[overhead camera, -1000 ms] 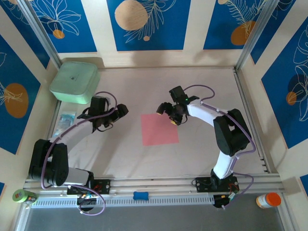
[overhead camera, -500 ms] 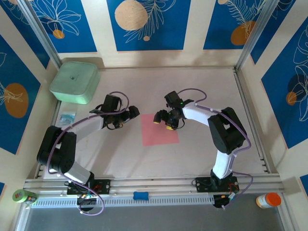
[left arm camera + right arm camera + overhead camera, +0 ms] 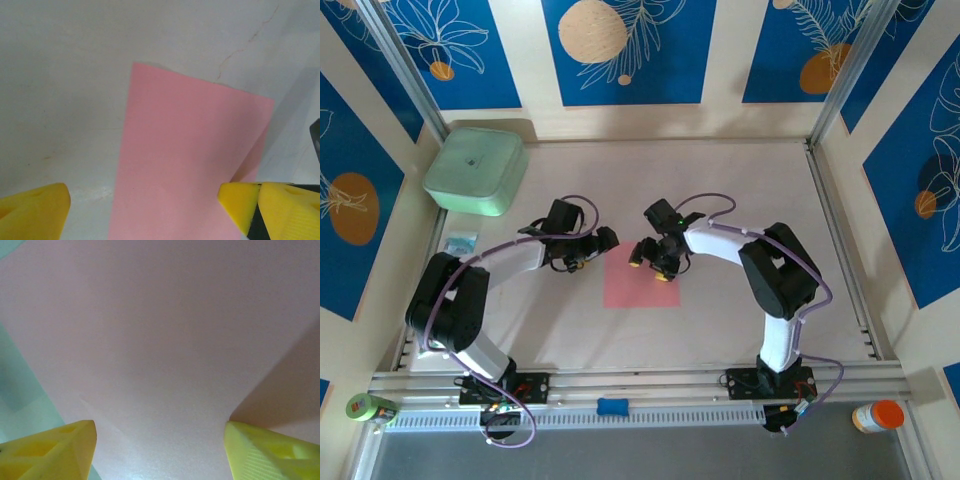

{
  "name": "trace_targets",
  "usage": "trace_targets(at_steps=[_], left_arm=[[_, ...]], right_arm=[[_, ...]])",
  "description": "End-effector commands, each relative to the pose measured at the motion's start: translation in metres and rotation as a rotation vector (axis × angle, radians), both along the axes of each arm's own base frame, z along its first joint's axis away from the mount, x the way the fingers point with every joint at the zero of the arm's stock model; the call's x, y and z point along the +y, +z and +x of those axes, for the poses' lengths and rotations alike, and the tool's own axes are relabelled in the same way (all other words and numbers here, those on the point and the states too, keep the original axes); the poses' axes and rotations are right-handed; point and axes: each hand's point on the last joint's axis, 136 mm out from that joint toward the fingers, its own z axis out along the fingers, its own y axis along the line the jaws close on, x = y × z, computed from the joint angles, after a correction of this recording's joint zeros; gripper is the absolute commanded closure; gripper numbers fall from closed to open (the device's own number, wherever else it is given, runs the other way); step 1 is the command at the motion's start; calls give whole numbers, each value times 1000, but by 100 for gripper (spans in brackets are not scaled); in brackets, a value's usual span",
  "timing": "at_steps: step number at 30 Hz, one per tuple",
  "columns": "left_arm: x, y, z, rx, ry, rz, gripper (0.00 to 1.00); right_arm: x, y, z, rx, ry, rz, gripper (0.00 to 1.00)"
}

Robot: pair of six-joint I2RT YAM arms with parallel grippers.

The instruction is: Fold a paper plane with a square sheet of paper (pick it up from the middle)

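1. Although both arms reach toward it, the square sheet of paper [image 3: 642, 292] lies flat on the pale table [image 3: 740, 190], just below the middle of the top view.
2. It is thin, matte and a plain pink-red, with straight edges and sharp corners. Its upper edge is partly hidden under the right tool [image 3: 649, 269].
3. In the left wrist view the sheet [image 3: 185, 155] runs from a corner at upper centre down to the bottom edge. A darker band follows its right side, and I cannot tell whether that is shadow or a lifted edge.
4. In the right wrist view the sheet [image 3: 160, 340] takes up nearly the whole frame, smooth and uncreased, with a shaded wedge at lower right.
5. The left tool [image 3: 595, 252] sits at the sheet's upper left corner. It is released, its yellow fingers [image 3: 32, 210] spread wide and gripping nothing.
6. The right tool's yellow fingers [image 3: 50, 452] stand apart over the sheet's middle, with nothing clamped between them.
7. The sheet bears only its flat colour.
8. A small clear packet [image 3: 460, 243] lies at the left edge of the table, its print too small to read. A mint-green box [image 3: 475, 170] sits above it.
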Motion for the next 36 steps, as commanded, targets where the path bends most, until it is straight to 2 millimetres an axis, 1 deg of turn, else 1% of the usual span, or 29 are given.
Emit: trace_targets(at_steps=[1, 3, 4, 6, 7, 8, 11, 13, 15, 17, 19, 21, 23, 29, 36], left_arm=[[-3, 3, 0, 14, -3, 31, 4], [-4, 4, -1, 17, -14, 50, 4], [-5, 4, -2, 19, -20, 65, 4], [-8, 4, -7, 29, -34, 103, 4], [-8, 3, -10, 38, -41, 134, 4], [-11, 2, -14, 45, -53, 164, 4], [-21, -3, -25, 72, -116, 264, 2], [-29, -7, -28, 88, -164, 319, 0], [-38, -12, -33, 101, -221, 376, 1], [-47, -16, -35, 107, -281, 426, 0], [-52, -20, -35, 115, -314, 465, 1], [-57, -25, -34, 127, -341, 493, 0], [-62, -29, -34, 140, -368, 520, 2], [-73, -37, -36, 159, -418, 588, 7], [-84, -41, -40, 172, -413, 600, 8]], right_arm=[[18, 10, 7, 24, -35, 83, 31], [16, 29, 17, -27, -38, 131, 31], [9, 41, 22, -66, -51, 144, 31], [-13, 59, 25, -139, -80, 141, 31], [-29, 63, 25, -169, -100, 122, 30], [-46, 65, 24, -190, -119, 95, 29], [-97, 60, 21, -216, -173, 31, 23], [-123, 54, 20, -219, -197, 6, 17], [-142, 52, 20, -226, -214, 0, 8], [-155, 52, 20, -234, -221, 16, 1], [-165, 50, 20, -234, -232, 19, 1], [-170, 49, 20, -236, -232, 17, 1], [-173, 48, 20, -238, -231, 10, 1], [-173, 41, 20, -214, -233, 4, 1], [-172, 40, 24, -209, -239, 5, 1]])
